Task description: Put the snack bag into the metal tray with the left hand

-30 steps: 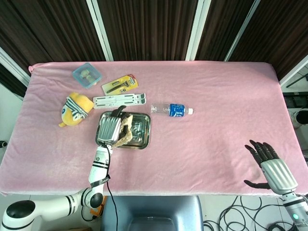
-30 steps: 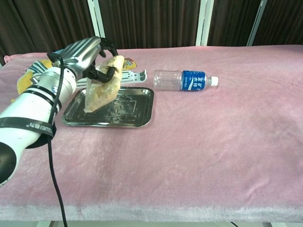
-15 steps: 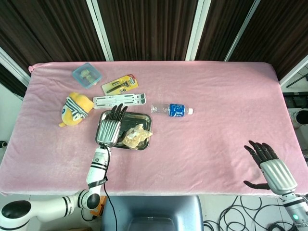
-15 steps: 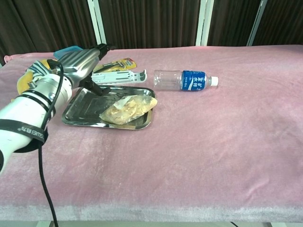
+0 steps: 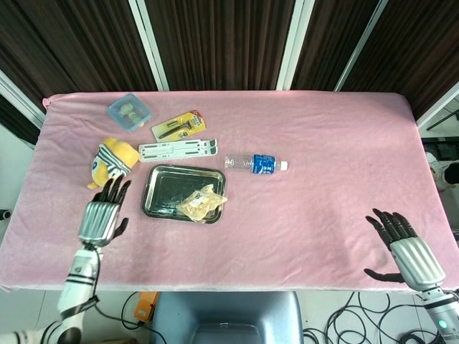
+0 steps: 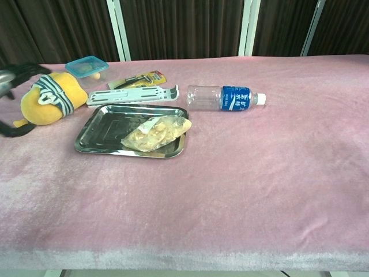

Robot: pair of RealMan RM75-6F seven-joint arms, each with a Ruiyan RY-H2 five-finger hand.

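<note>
The snack bag (image 5: 201, 203) (image 6: 154, 133), a crinkled clear packet of yellowish snacks, lies in the right part of the metal tray (image 5: 163, 188) (image 6: 104, 127), one corner over the tray's right rim. My left hand (image 5: 102, 213) is left of the tray near the table's front-left edge, fingers spread and holding nothing; in the chest view only its fingers (image 6: 11, 74) show at the left border. My right hand (image 5: 404, 245) hovers at the front right corner, fingers spread and empty.
A yellow plush toy (image 5: 112, 161) (image 6: 48, 97) sits just behind my left hand. A white folding stand (image 5: 177, 148), a yellow razor pack (image 5: 178, 126) and a blue lidded box (image 5: 129, 111) lie behind the tray. A water bottle (image 5: 255, 163) (image 6: 225, 97) lies right of it.
My left hand let go of the snack bag over the tray, opened, then drew back left and toward the table's front edge. The bag now lies in the tray. The right hand stayed still.
</note>
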